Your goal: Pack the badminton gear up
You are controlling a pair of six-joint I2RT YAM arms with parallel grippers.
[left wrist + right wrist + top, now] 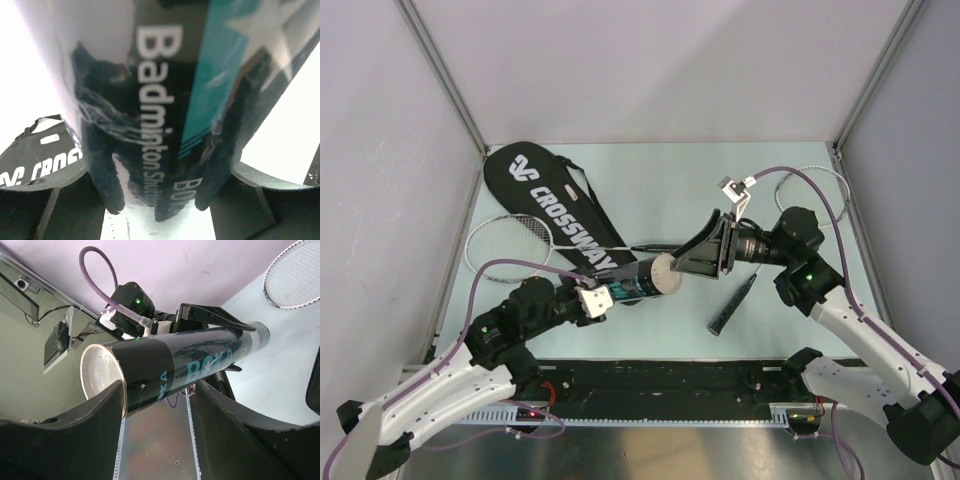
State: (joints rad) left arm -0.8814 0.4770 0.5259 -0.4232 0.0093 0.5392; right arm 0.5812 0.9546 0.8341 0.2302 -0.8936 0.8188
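My left claw (pixel 618 288) is clamped on the dark tube (pixel 642 280). In the left wrist view the tube fills almost all I can see. It has the white word "Badminton" and a teal stripe on it, and one of this claw's fingers (pixel 50 200) sits low on each side of it.

The tube sticks out from the left claw and points at my right claw (pixel 685 262). The right claw's two fingers are wide apart, and the open, round end of the tube sits at the tip of one, mostly outside the gap between them. In the right wrist view one finger (pixel 75 420) is just beside the tube's mouth, and the other is farther away from it. I cannot tell if either finger touches the tube. The inside of the mouth looks pale, and I cannot see what is in it.

The long black bag (pixel 555 205) with CROSSWAY on it lies flat on the table (pixel 660 180), behind the left claw. One racket (pixel 505 245) lies next to the bag, with part of its head lying on top of it. The other racket (pixel 810 182) has its head behind the right claw, near the far corner. A black handle (pixel 732 303) lies just in front of the right claw.
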